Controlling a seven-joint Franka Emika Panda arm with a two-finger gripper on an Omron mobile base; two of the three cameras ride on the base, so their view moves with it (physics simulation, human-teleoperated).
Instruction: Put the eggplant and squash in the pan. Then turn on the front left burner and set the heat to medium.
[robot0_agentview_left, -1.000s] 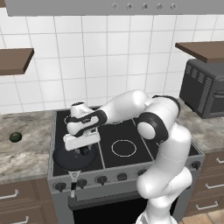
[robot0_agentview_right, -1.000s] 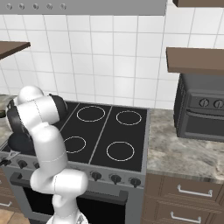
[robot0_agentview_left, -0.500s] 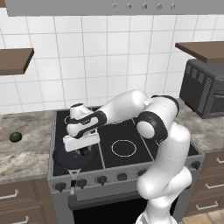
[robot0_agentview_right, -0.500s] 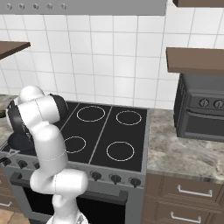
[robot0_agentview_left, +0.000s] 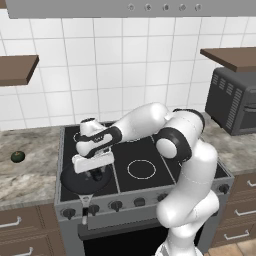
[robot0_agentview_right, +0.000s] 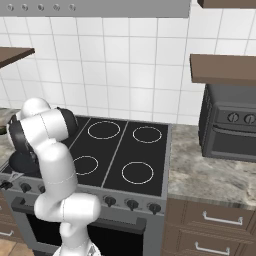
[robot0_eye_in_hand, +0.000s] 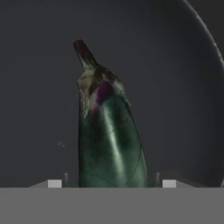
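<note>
Hovering low over the pan (robot0_agentview_left: 75, 181), your gripper (robot0_agentview_left: 95, 174) has jaws parted either side of the eggplant (robot0_eye_in_hand: 109, 140), clear of its flanks; contact with the pan floor you can't confirm. One squash (robot0_agentview_left: 17, 156) waits on the left counter (robot0_agentview_left: 30, 185). The arm hides some burner rings.

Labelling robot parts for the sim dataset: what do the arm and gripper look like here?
The arm is made of glossy white rounded segments with dark, near-black bands at the joints, thick and tubular, with no cables visible. The gripper has a flat white bar body and two small light grey fingers below it.
</note>
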